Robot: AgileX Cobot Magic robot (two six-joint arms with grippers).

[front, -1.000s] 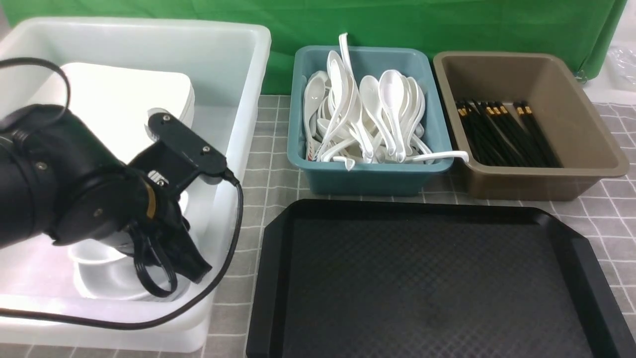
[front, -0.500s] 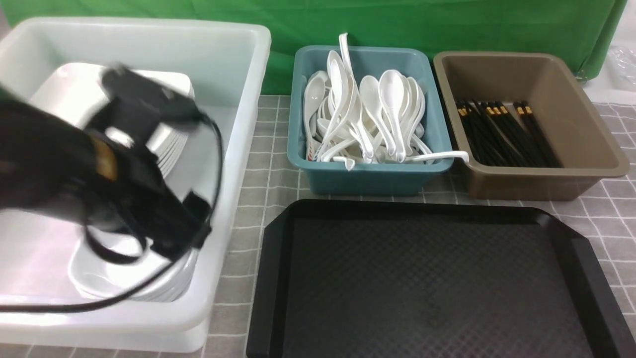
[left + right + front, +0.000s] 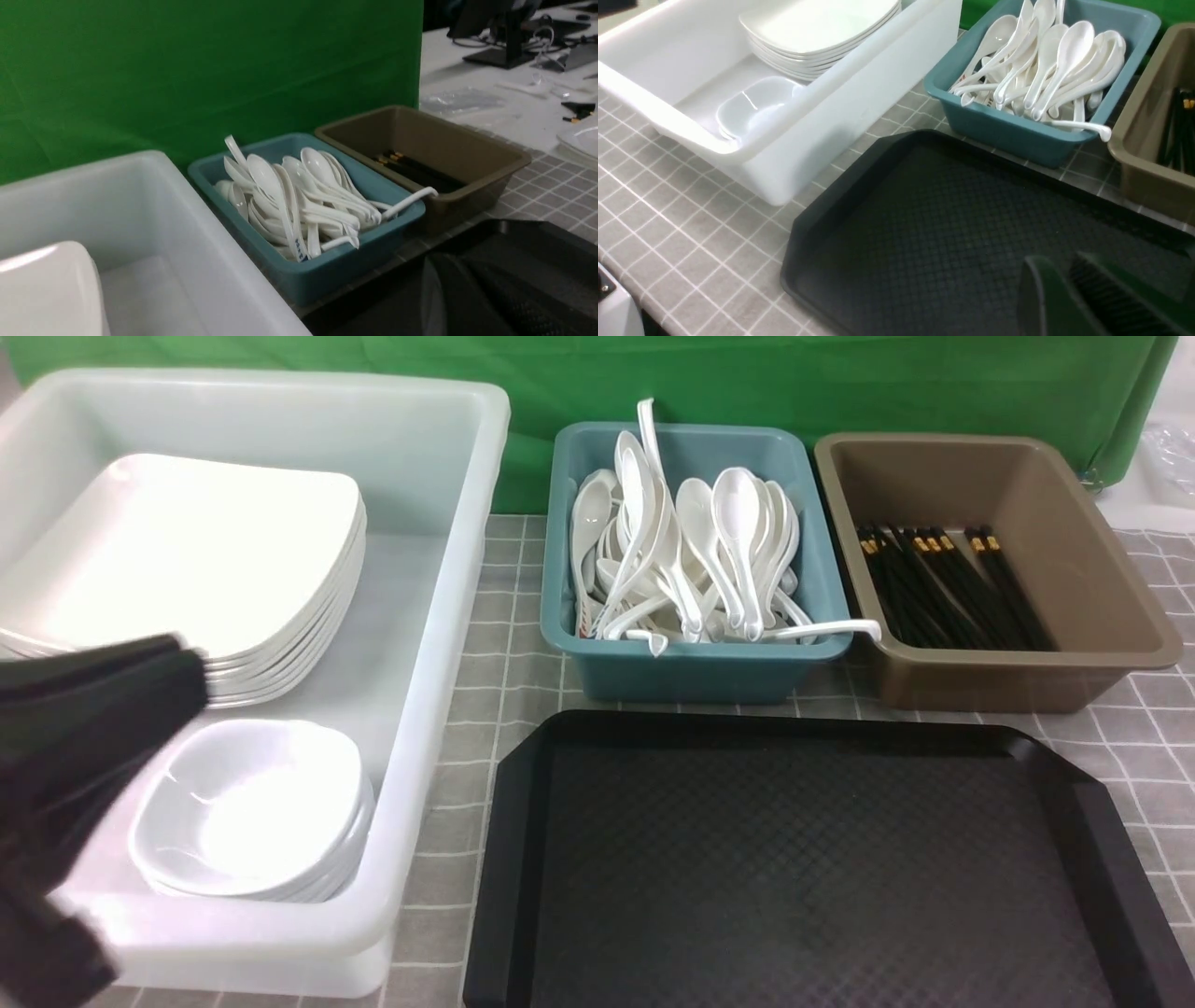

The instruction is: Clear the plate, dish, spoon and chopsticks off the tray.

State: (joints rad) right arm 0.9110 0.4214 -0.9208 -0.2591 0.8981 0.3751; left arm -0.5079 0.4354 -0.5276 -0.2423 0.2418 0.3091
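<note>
A green backdrop (image 3: 187, 70) fills the upper part of the left wrist view. In front of it stands a white tub (image 3: 154, 224) with a white plate (image 3: 46, 289) showing at its near corner. Just beside the tub sits a teal bin (image 3: 327, 270) heaped with white spoons (image 3: 299, 200), one handle hanging over its rim. Next to that is a brown bin (image 3: 467, 158) holding black chopsticks (image 3: 411, 168) with gold bands. A grey checked cloth (image 3: 556, 186) covers the table. The black tray (image 3: 537, 252) lies before the bins. The left gripper (image 3: 460, 303) shows as dark blurred fingers, closed together.
</note>
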